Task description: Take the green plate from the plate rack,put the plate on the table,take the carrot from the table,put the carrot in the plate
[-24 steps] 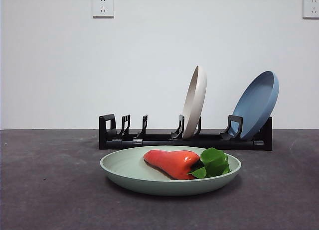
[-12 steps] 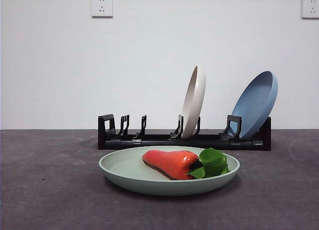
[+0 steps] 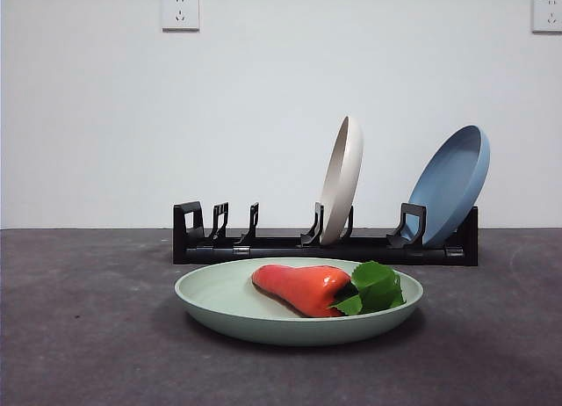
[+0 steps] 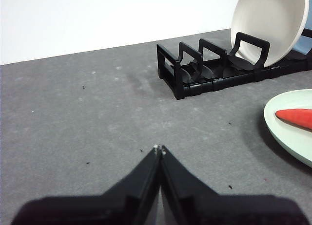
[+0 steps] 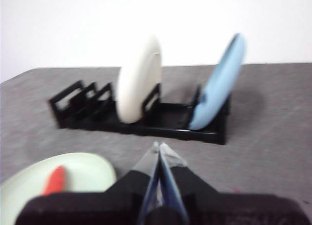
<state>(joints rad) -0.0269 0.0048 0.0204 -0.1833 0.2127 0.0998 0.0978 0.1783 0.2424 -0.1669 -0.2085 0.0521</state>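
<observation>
The carrot (image 3: 306, 287) lies in the green plate (image 3: 263, 322), flat on the table (image 3: 88, 336) just in front of the plate rack (image 3: 263, 245), so both tools, left (image 4: 158, 149) and right (image 5: 159, 146), hang pinched together and empty, apparently finished.

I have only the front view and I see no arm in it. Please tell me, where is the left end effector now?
Observer: The left end effector hangs above bare table, to the side of the green plate, its jaws pressed together and holding nothing.
Operator: And the right one?
Observer: The right end effector is also shut and empty, on the near side of the plate rack, with the green plate beside it.
Operator: Does any end effector touch the carrot?
Observer: No. In both wrist views the carrot lies alone in the green plate, apart from both end effectors.
</observation>
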